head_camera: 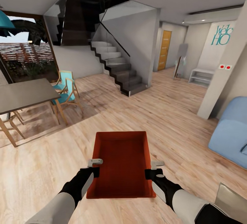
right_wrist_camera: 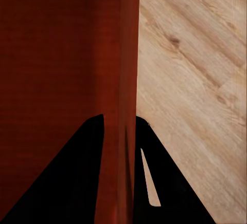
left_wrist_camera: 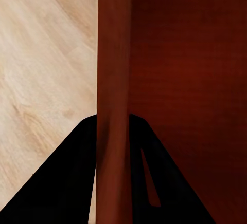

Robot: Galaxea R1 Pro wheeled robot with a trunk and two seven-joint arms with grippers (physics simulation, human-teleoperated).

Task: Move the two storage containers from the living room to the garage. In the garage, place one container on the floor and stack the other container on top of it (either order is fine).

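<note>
Between the two claws in the head view sits a storage container (head_camera: 121, 164), carried above the wood floor (head_camera: 164, 121): left gripper (head_camera: 93, 172) clamped on its left wall, right gripper (head_camera: 151, 173) on the right wall. Stairs (head_camera: 118, 68) way ahead, blue sofa (head_camera: 230, 133) off right. Left wrist view: wall pinched between the black fingers (left_wrist_camera: 67, 183). Right wrist view: same deal, fingers (right_wrist_camera: 72, 178) straddling the other wall.

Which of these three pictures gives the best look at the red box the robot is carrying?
The head view: the whole storage container shows there, open top up, held between the left gripper and right gripper. The left wrist view shows just one thin wall clamped between dark fingers; the right wrist view shows the opposite wall likewise.
</note>
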